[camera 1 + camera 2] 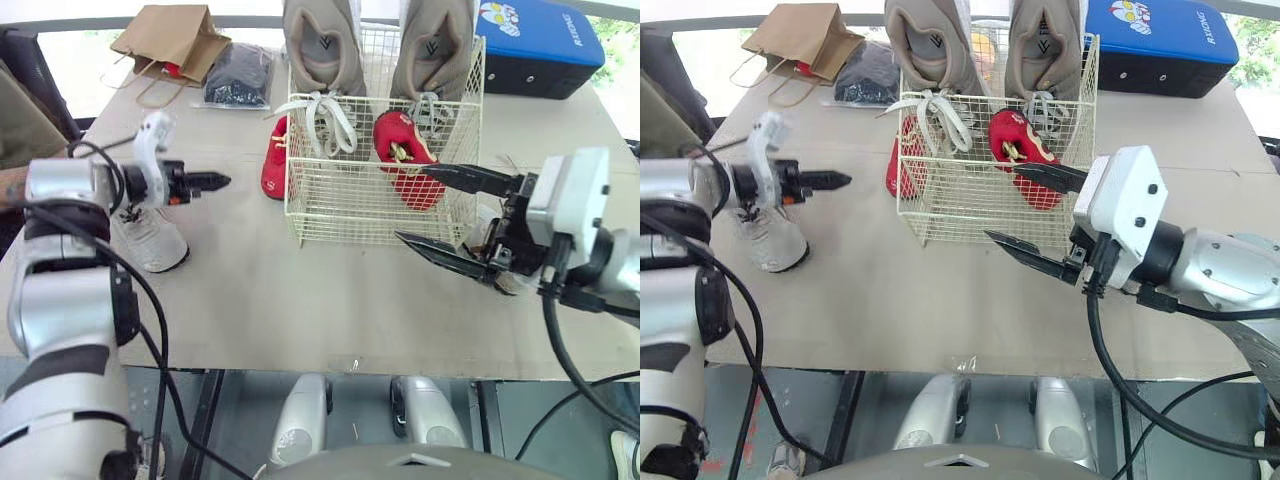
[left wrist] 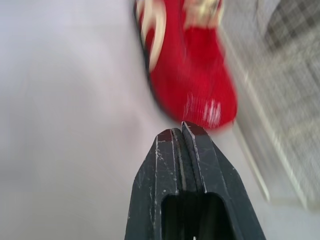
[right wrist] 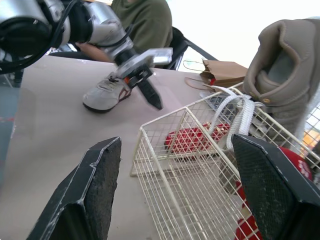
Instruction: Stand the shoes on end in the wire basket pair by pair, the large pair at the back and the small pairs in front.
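Shoes: large pair [image 1: 325, 45] and one red shoe [image 1: 405, 150] stand in wire basket [image 1: 340, 215]; second red shoe [image 1: 275, 160], white sneaker [image 1: 150, 240] outside. Left gripper [image 1: 215, 182] closed, empty; right gripper [image 1: 412, 204] spread.

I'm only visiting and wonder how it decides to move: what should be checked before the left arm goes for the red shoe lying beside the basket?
1. Large tan shoes on end at the back of the wire basket: ok.
2. Inner red shoe in the basket's front part: ok.
3. Outer red shoe unobstructed, beside the basket's left side: ok.
4. Left gripper open for a grasp: not ok, it is shut.
5. Right gripper clear of the basket: cannot tell; it is open near the front right corner.
6. Grey sneaker loaded: not ok, it lies on the table.
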`<state>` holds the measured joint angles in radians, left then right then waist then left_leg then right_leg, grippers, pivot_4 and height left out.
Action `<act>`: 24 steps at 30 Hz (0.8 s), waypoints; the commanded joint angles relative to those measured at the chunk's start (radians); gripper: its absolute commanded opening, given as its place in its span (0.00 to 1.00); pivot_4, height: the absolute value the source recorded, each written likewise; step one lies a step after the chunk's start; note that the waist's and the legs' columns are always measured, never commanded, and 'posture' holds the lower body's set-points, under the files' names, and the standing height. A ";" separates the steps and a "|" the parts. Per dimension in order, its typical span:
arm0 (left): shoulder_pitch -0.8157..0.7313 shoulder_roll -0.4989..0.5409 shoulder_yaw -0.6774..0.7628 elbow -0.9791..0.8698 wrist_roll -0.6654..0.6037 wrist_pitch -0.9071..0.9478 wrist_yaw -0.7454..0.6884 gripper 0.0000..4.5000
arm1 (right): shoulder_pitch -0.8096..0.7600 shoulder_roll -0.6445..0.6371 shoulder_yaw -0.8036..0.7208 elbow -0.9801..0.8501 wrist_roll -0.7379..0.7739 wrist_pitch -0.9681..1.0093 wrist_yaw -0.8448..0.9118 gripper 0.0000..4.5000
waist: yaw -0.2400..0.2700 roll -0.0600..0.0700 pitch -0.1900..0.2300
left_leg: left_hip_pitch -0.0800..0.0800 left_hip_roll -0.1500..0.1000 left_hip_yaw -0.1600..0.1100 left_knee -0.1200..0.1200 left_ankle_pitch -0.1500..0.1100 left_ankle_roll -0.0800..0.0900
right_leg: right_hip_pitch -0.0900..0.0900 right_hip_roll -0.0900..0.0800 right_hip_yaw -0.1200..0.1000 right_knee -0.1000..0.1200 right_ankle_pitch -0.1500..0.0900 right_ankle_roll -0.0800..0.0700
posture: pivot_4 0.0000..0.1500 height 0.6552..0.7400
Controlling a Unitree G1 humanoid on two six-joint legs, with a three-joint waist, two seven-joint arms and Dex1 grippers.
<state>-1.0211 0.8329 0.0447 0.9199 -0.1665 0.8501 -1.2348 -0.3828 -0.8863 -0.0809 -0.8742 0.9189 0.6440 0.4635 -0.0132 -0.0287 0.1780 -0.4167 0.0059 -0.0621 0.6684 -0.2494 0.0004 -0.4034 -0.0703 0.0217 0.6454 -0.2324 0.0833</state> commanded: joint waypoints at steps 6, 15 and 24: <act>-0.207 -0.159 0.069 0.180 0.011 -0.151 0.299 0.95 | -0.028 0.045 0.018 0.000 -0.056 -0.032 0.050 0.75 | 0.025 -0.002 0.000 | 0.000 -0.001 -0.002 0.002 0.000 0.000 | 0.001 0.000 -0.002 0.000 0.000 0.000 | 1.00 1.00; -0.269 -0.335 0.047 0.418 0.135 -0.427 0.635 1.00 | -0.021 0.021 -0.026 -0.090 -0.028 0.049 -0.049 0.75 | -0.002 -0.002 0.000 | 0.000 -0.001 0.000 0.000 0.000 0.000 | 0.000 0.000 0.000 0.000 0.000 0.000 | 1.00 1.00; -0.254 -0.374 0.122 0.438 0.123 -0.411 0.627 0.28 | 0.017 -0.018 -0.056 -0.173 0.047 0.111 -0.195 0.75 | 0.003 -0.002 -0.001 | 0.002 -0.001 0.000 0.001 0.000 0.000 | 0.001 0.000 0.000 0.002 0.000 0.000 | 1.00 1.00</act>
<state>-1.2815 0.4640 0.1471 1.3419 -0.0307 0.4159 -0.5941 -0.3620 -0.8908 -0.0992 -1.0211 0.9418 0.7606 0.3052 -0.0100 -0.0307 0.1769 -0.4146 0.0048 -0.0621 0.6693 -0.2494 0.0004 -0.4020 -0.0707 0.0218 0.6476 -0.2322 0.0835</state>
